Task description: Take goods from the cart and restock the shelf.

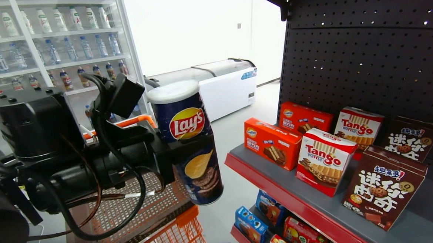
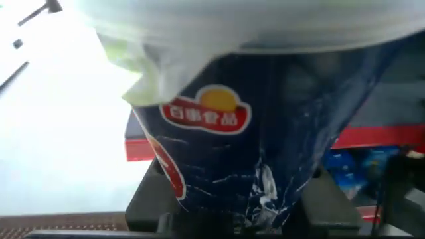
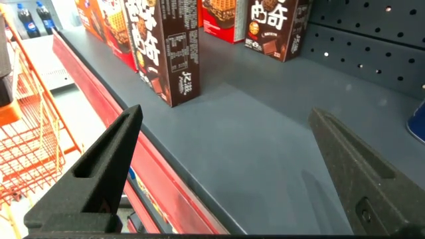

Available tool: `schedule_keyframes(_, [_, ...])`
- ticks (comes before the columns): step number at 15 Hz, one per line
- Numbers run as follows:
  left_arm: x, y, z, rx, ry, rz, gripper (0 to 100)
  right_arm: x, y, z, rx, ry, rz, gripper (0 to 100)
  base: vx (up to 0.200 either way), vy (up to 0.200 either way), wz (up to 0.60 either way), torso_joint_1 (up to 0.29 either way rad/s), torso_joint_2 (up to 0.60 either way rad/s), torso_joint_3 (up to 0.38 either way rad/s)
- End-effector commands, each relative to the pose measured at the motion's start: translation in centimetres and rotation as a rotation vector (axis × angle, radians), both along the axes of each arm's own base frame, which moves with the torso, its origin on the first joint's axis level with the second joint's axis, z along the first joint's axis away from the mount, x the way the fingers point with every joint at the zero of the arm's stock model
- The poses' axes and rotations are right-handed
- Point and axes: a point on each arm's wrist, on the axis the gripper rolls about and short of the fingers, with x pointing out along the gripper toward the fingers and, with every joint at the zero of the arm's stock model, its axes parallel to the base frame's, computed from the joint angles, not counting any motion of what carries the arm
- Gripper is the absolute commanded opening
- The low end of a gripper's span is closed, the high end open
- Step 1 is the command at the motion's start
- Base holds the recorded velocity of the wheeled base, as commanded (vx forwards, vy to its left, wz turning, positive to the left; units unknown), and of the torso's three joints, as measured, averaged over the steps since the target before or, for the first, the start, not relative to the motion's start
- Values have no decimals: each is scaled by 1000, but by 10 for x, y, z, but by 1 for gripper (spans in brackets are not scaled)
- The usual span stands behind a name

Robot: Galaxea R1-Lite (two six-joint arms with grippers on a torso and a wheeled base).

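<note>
My left gripper (image 1: 188, 147) is shut on a dark blue chips can (image 1: 187, 137) with a white lid, holding it upright in the air above the orange cart (image 1: 170, 235), left of the shelf. Seen from the left wrist, the chips can (image 2: 265, 146) rises between the fingers, lid nearest the camera. The shelf (image 1: 278, 173) has a grey board with a red front edge. My right gripper (image 3: 226, 172) hangs open over a bare stretch of the shelf board (image 3: 265, 153), close to a brown cookie box (image 3: 166, 53).
On the shelf stand orange wafer boxes (image 1: 273, 142), red-and-white wafer boxes (image 1: 324, 160) and brown cookie boxes (image 1: 383, 187). Blue and red packs (image 1: 251, 225) sit on the lower shelf. A drinks fridge (image 1: 49, 45) and a chest freezer (image 1: 218, 84) stand behind.
</note>
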Motion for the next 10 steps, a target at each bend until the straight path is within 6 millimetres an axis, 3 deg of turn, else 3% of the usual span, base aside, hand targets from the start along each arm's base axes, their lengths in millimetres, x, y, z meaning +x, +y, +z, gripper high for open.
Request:
schedule_keyframes(1, [-13, 3, 9, -11, -17, -53, 0, 0, 0, 0, 1, 0, 0, 100, 0, 0, 0, 0, 0, 0])
schedule_keyframes(4, [-43, 10, 18, 17, 39, -147, 0, 0, 0, 0, -1, 0, 0, 100, 0, 0, 0, 0, 0, 0])
schedule_keyframes(5, [-43, 10, 18, 17, 39, -147, 0, 0, 0, 0, -1, 0, 0, 100, 0, 0, 0, 0, 0, 0])
schedule_keyframes(6, [-59, 12, 20, 49, 55, -184, 0, 0, 0, 0, -1, 0, 0, 100, 0, 0, 0, 0, 0, 0])
schedule_keyframes(10, [-63, 14, 19, 73, 45, -193, 0, 0, 0, 0, -1, 2, 0, 100, 0, 0, 0, 0, 0, 0])
